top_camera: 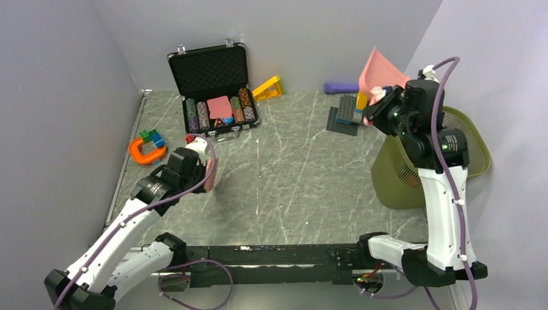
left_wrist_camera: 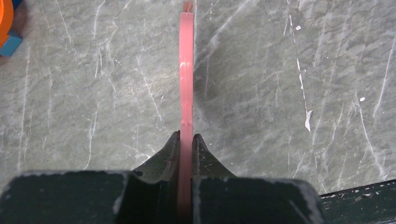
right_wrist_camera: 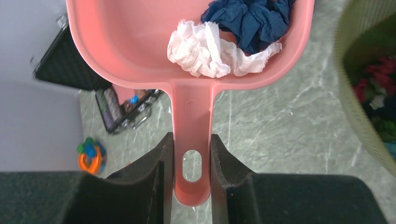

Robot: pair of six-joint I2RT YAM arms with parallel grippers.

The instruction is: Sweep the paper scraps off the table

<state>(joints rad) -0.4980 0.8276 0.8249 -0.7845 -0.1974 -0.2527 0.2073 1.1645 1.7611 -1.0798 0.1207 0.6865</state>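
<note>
My right gripper [right_wrist_camera: 192, 137] is shut on the handle of a pink dustpan [right_wrist_camera: 140, 42], held high and tilted beside an olive mesh basket [top_camera: 388, 181]. In the pan lie two paper scraps, a white wad [right_wrist_camera: 205, 49] and a navy wad [right_wrist_camera: 247, 18]. More coloured scraps [right_wrist_camera: 371, 86] show inside the basket. In the top view the dustpan [top_camera: 380, 71] rises above the right gripper [top_camera: 381, 106]. My left gripper [left_wrist_camera: 187, 135] is shut on a thin pink brush handle [left_wrist_camera: 186, 70], seen edge-on, low over the marble table [top_camera: 291, 174] at the left. No loose scraps show on the table.
An open black case of poker chips [top_camera: 213, 84] stands at the back. An orange horseshoe toy with bricks [top_camera: 145, 150] lies at the left, a yellow wedge [top_camera: 268, 88] and a purple object [top_camera: 340, 87] at the back, and grey baseplates with bricks [top_camera: 346, 113] near the basket.
</note>
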